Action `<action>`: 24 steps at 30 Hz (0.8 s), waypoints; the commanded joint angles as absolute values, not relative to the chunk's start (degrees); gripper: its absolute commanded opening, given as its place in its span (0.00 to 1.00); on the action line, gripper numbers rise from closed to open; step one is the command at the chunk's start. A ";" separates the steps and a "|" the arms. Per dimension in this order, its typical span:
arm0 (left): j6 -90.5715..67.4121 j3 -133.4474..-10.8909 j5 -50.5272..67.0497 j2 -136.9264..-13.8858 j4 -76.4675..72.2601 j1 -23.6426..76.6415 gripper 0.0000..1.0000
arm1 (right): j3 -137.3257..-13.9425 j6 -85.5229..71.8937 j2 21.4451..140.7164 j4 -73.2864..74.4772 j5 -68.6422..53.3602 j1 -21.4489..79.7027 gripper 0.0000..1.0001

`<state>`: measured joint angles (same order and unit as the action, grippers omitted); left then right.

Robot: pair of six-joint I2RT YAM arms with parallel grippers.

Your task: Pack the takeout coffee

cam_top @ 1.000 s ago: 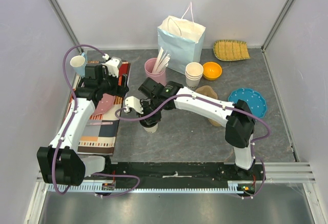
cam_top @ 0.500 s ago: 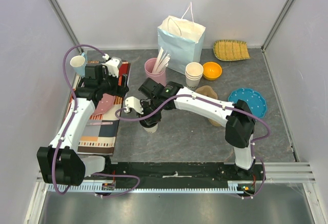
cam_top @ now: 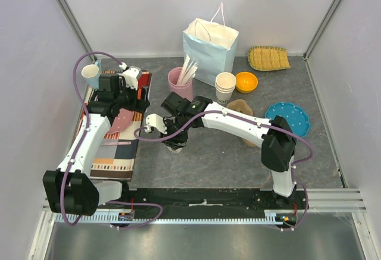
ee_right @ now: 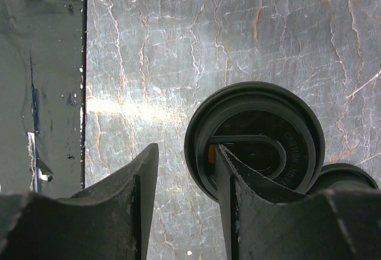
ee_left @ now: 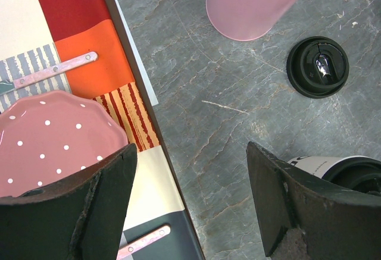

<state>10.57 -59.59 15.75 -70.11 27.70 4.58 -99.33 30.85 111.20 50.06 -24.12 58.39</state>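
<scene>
The takeout coffee (ee_right: 256,141) is a white paper cup with a black lid, standing on the grey table. My right gripper (ee_right: 186,148) hangs just above it, open, with nothing between the fingers. One finger (ee_right: 250,200) lies over the lid and the other is over bare table. From above, this gripper (cam_top: 174,143) hides most of the cup. The left wrist view shows the cup (ee_left: 351,169) at its lower right edge. My left gripper (ee_left: 190,153) is open and empty over the placemat's edge. The pale blue paper bag (cam_top: 208,46) stands open at the back.
A loose black lid (ee_left: 317,66) lies by the pink cup (cam_top: 178,78) of straws. A white cup stack (cam_top: 225,86), orange bowl (cam_top: 246,81), blue plate (cam_top: 287,117) and bamboo tray (cam_top: 268,58) sit right. The placemat (cam_top: 119,147) holds a pink plate (ee_left: 53,135).
My right gripper's fingers have come apart from shut to open above the cup's lid. The left arm has not moved.
</scene>
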 commanded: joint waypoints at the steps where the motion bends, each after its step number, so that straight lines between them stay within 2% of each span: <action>1: 12.57 -59.59 17.05 -69.08 26.89 4.39 0.81 | -100.54 30.67 109.69 49.48 -25.05 58.45 0.51; 6: 12.39 -59.68 17.05 -69.00 26.98 4.39 0.81 | -101.95 30.85 108.46 49.92 -27.07 58.45 0.54; 10: 12.22 -59.77 17.75 -68.99 26.89 4.39 0.81 | -102.48 31.55 107.32 50.10 -28.56 58.45 0.61; 14: 11.78 -60.38 19.42 -69.08 27.86 4.48 0.81 | -103.97 30.16 105.83 49.57 -29.18 58.45 0.60; 17: 12.30 -62.22 23.10 -69.17 30.14 4.39 0.79 | -104.41 23.25 104.34 45.63 -28.74 56.87 0.46; 18: 13.26 -62.92 26.86 -69.08 32.58 4.39 0.77 | -103.98 21.03 103.89 42.40 -28.65 55.21 0.30; 20: 14.50 -64.60 31.18 -68.65 34.71 4.39 0.60 | -101.96 15.50 102.23 39.39 -29.53 53.18 0.14; 21: 15.55 -65.21 35.38 -68.47 36.46 4.39 0.48 | -98.47 13.82 101.17 35.46 -29.53 51.96 0.02; 22: 16.08 -65.30 37.16 -68.21 37.52 4.48 0.17 | -96.00 12.67 99.94 32.98 -27.97 51.86 0.00; 23: 16.43 -65.39 38.48 -68.03 38.40 4.40 0.02 | -93.37 11.70 97.41 30.44 -27.25 51.86 0.00; 24: 17.04 -64.96 41.63 -67.77 39.19 4.48 0.02 | -88.64 9.34 96.16 25.54 -26.72 51.77 0.00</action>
<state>12.99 -62.54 28.69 -69.95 34.24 4.58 -98.00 19.14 103.18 40.10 -27.88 53.45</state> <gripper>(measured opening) 0.111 0.013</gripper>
